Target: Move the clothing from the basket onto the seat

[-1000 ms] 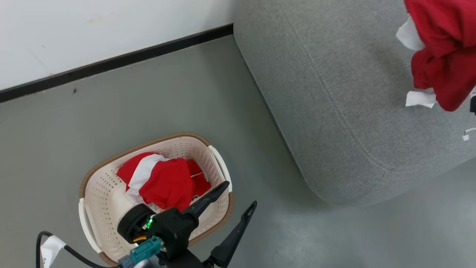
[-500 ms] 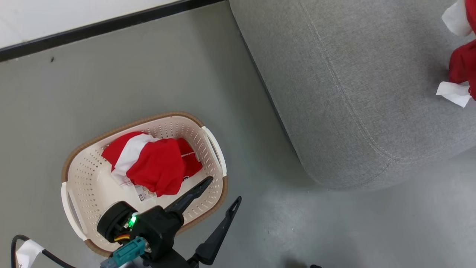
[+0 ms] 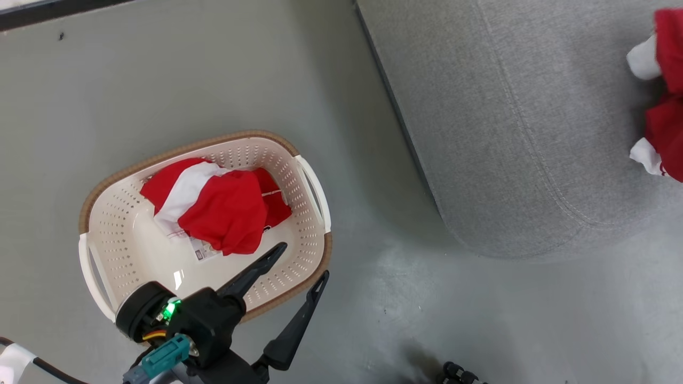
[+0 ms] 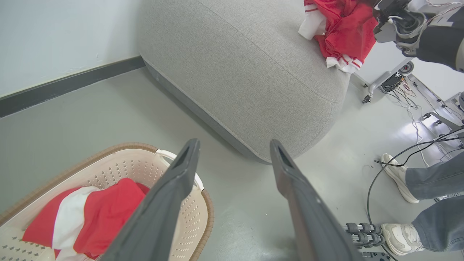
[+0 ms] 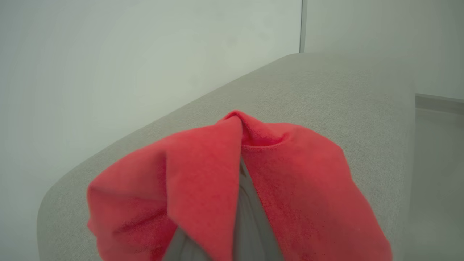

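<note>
The cream basket stands on the grey floor with red-and-white clothing bunched inside. My left gripper hangs open over the basket's near right rim, nothing between its fingers. In the left wrist view, the left gripper frames the basket, its clothing and the grey seat. Over the seat hangs a red garment at the view's right edge. The right gripper is shut on that garment, which drapes over its fingers above the seat. The left wrist view shows this garment too.
A white wall with a dark baseboard runs behind the basket. A person's shoes and cables lie on the floor right of the seat. Small black wheels sit at the bottom edge. Open floor separates basket and seat.
The head camera has tilted down, so wall and baseboard have slid out at the top. The held red garment now sits at the right edge. My left gripper stays open by the basket.
</note>
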